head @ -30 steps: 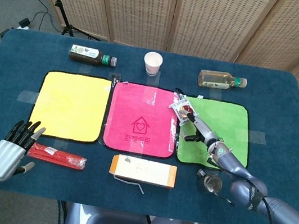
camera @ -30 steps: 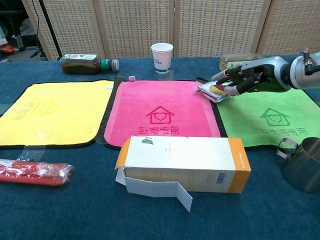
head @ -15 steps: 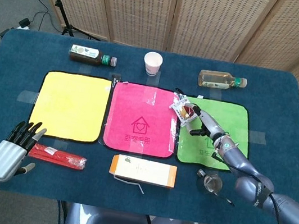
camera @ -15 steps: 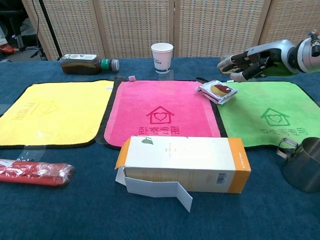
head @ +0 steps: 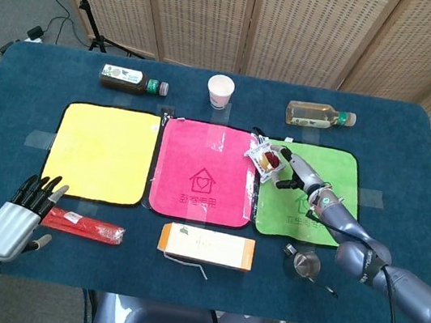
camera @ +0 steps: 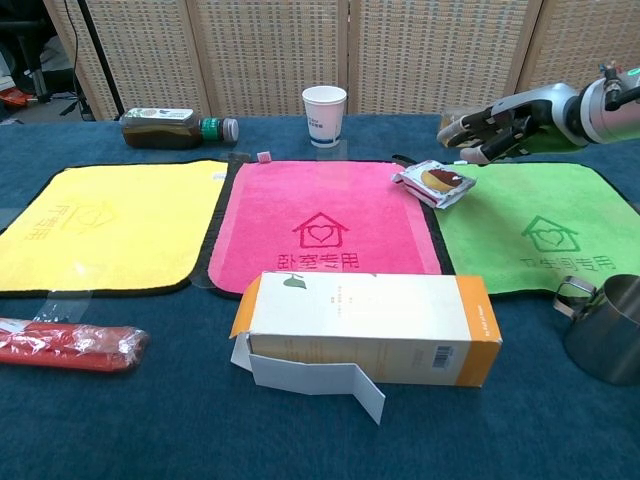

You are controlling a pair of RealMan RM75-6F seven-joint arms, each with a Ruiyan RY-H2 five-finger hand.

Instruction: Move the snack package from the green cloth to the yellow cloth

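Note:
The snack package (head: 263,157) (camera: 434,183) lies on the seam between the pink cloth (head: 204,172) (camera: 320,225) and the left edge of the green cloth (head: 322,187) (camera: 540,235). My right hand (head: 296,172) (camera: 490,130) hovers just behind and to the right of the package, fingers loosely extended, holding nothing and not touching it. The yellow cloth (head: 102,152) (camera: 100,225) lies bare at the far left. Near the table's front left corner my left hand (head: 16,216) rests with its fingers spread and nothing in it; only the head view shows it.
An orange and white box (head: 206,246) (camera: 370,320) lies in front of the pink cloth. A red packet (head: 82,225) (camera: 65,345) sits front left and a metal cup (head: 303,263) (camera: 605,325) front right. A paper cup (head: 220,91) (camera: 324,113) and two bottles (head: 134,80) (head: 319,116) line the back.
My right hand moved off the snack package and drew back up and to the right. The package stays at the pink and green seam. The left hand has hardly moved.

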